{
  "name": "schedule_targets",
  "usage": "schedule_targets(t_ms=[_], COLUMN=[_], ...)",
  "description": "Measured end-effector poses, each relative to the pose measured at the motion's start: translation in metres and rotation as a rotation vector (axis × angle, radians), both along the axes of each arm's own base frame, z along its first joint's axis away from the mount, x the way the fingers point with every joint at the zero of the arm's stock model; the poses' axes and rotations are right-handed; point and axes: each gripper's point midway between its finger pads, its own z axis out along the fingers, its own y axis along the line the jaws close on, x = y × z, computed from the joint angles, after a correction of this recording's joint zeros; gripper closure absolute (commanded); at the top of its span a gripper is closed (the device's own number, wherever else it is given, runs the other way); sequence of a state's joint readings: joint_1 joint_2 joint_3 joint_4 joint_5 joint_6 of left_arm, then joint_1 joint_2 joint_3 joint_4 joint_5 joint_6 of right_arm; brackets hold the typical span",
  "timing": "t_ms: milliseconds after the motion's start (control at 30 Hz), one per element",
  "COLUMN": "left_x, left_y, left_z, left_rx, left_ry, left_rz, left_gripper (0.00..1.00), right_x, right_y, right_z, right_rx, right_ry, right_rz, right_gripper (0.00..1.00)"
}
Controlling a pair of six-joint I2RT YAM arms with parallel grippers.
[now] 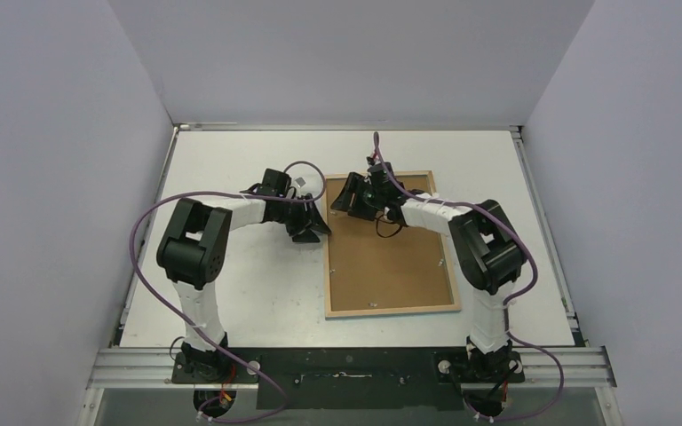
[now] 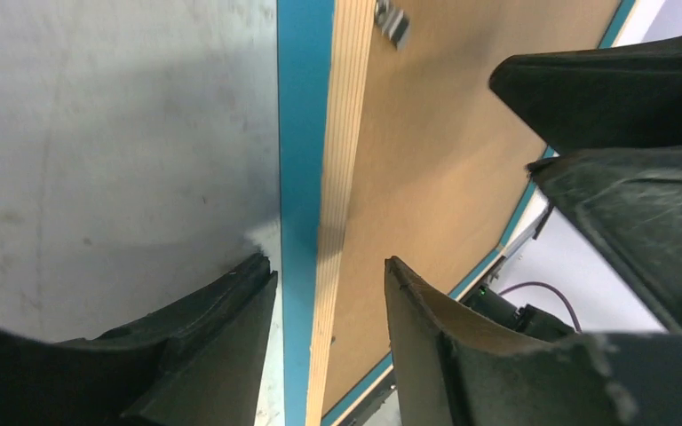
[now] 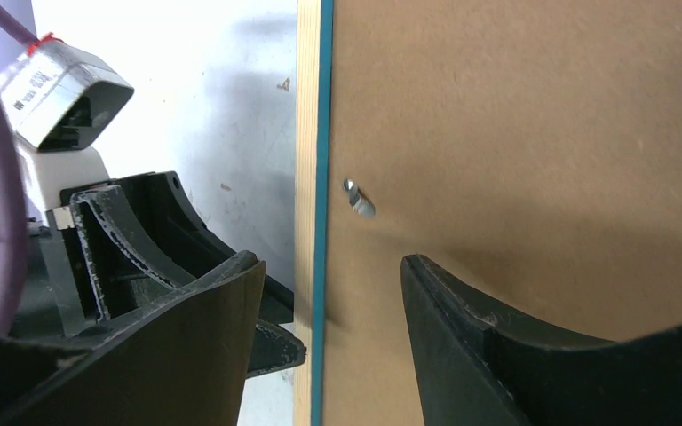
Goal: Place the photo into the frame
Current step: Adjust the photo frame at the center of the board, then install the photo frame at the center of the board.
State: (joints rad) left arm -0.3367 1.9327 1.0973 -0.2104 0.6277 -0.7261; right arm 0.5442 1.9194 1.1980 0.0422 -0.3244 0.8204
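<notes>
The frame (image 1: 392, 311) lies back-up on the table, its light wood rim around a brown backing board (image 1: 391, 257). The photo is hidden. My left gripper (image 1: 313, 224) is at the frame's left rail near the far corner. In the left wrist view it (image 2: 327, 262) stands open astride the blue-and-wood rail (image 2: 342, 133), with a gap on both sides. My right gripper (image 1: 348, 197) hangs over the far left corner. In its wrist view it (image 3: 329, 259) is open astride the same rail (image 3: 306, 133) and grips nothing.
A small metal tab (image 3: 358, 200) sticks up from the backing board (image 3: 515, 115). The two grippers are close together: a left fingertip (image 3: 275, 346) shows beside the rail, and the right gripper's fingers (image 2: 622, 89) loom over the board. Walls enclose the table (image 1: 231, 293) on three sides.
</notes>
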Motion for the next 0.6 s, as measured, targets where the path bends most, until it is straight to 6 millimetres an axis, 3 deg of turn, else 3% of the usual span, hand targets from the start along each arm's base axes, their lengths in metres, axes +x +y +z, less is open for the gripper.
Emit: schedule_targets(t_ms=[233,433,600], left_x=[0.024,0.025,0.025], left_y=[-0.002,-0.001,0.001], left_z=[-0.008,-0.01,-0.011], left_rx=[0.035,0.037,0.032], left_ry=[-0.018,0.016,0.017], left_rz=[-0.006,-0.017,-0.02], left_gripper=[0.77,0.82,0.85], right_x=[0.023,0.032,0.028], right_y=[0.019,0.029,0.035], right_z=[-0.018,-0.022,-0.023], right_rx=[-0.005,0.001,0.026], right_ry=[-0.003,-0.011,0.001], right_rz=[0.046,0.083,0.116], right_gripper=[0.46,0.49,0.52])
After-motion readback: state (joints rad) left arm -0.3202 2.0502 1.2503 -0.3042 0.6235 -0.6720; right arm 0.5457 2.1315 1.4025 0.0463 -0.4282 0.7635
